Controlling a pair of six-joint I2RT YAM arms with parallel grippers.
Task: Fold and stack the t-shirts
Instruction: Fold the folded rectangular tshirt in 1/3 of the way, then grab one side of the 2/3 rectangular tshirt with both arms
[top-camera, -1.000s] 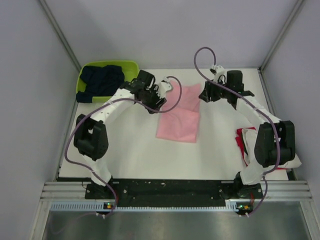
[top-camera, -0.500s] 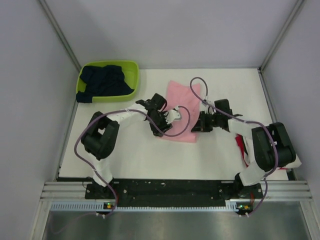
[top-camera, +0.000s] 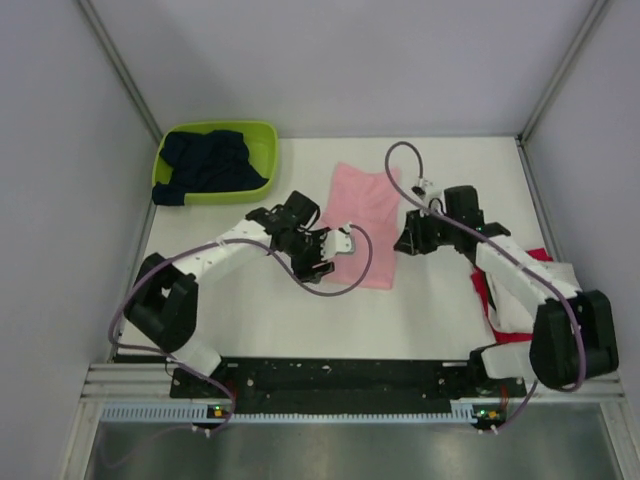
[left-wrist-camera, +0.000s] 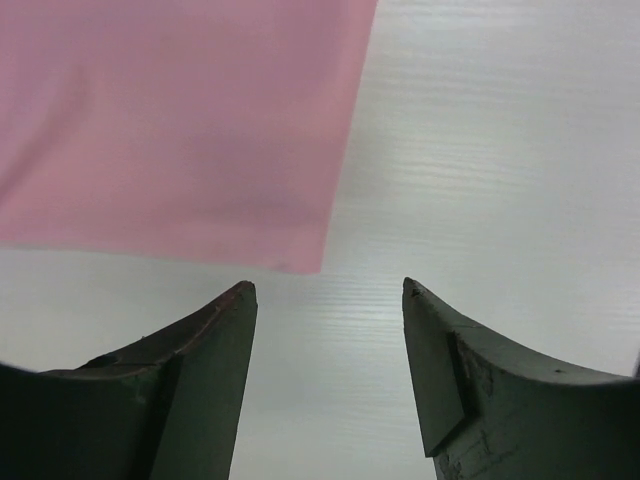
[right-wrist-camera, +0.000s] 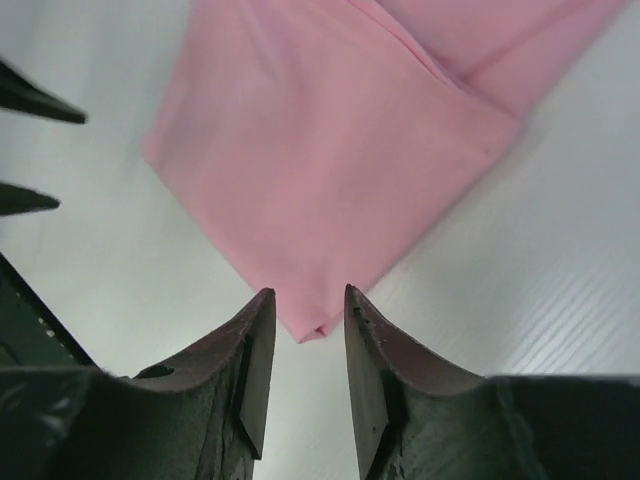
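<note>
The top camera looks steeply down from above and behind the arm bases (top-camera: 200, 378) and takes in the whole table (top-camera: 260, 300). Each wrist camera sits well above the table surface and looks forward between its own fingers (left-wrist-camera: 200, 380) (right-wrist-camera: 240, 390). All three views share the near edge of the pink t-shirt (top-camera: 362, 215).

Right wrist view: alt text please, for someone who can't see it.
A folded pink t-shirt lies on the white table, its near corner at the narrow gap of the open right gripper. Fingertips of the left gripper show at the left edge.

White arms (top-camera: 228, 243), black joints (top-camera: 168, 305), looping purple cables (top-camera: 371, 255) — dark claw fingers (left-wrist-camera: 190, 400), seemingly scuffed
</note>
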